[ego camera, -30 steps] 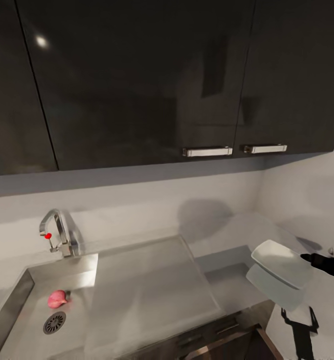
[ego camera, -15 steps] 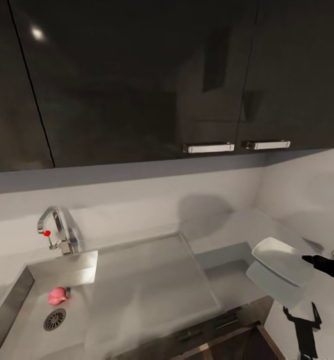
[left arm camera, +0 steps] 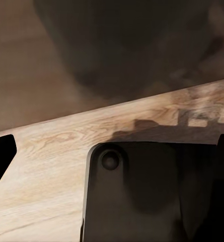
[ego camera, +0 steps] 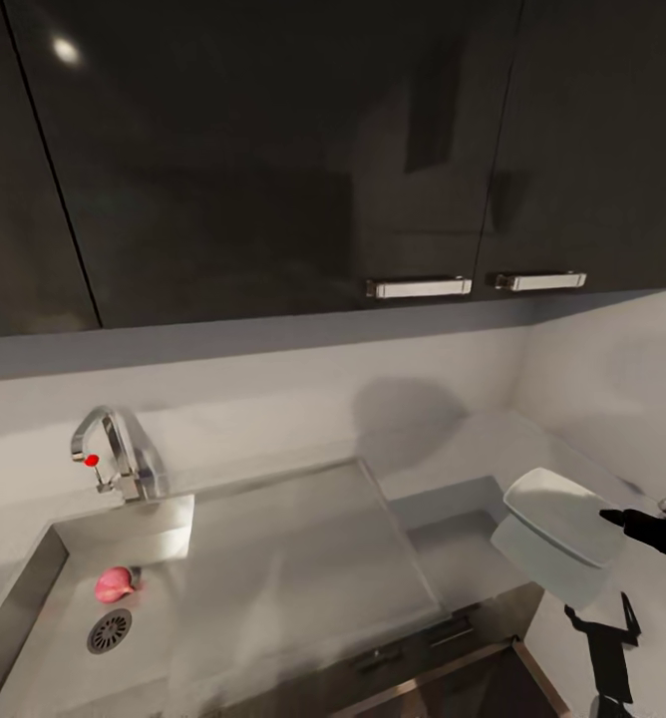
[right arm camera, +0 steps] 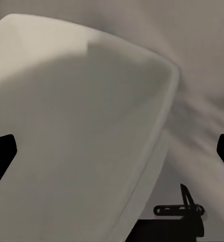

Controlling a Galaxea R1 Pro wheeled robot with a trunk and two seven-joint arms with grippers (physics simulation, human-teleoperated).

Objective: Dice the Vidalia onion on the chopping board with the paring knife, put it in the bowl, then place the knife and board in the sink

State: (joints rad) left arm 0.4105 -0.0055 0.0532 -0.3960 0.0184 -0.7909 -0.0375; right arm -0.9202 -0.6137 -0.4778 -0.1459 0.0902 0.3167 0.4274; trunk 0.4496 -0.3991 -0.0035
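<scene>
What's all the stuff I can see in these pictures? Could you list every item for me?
Onion: one, pinkish red, in the sink beside the drain.
Sink: one, matt grey, with drainboard.
Tap: one, chrome, red dot, behind the basin.
Bowl: one, white, on the countertop at the right.
Countertop: one, grey, reflective.
Upper cabinets: glossy black, two silver handles.
Right gripper: black, at the bowl's rim.

The grey worktop (ego camera: 453, 499) runs under the black cabinets, glossy and reflective. Set into it, the sink (ego camera: 34, 588) with its flat drainboard (ego camera: 303, 558); the chrome tap (ego camera: 114, 454) stands at the back rim. In the basin, a pinkish onion (ego camera: 115, 585) lies just beside the round drain (ego camera: 109, 631).
</scene>
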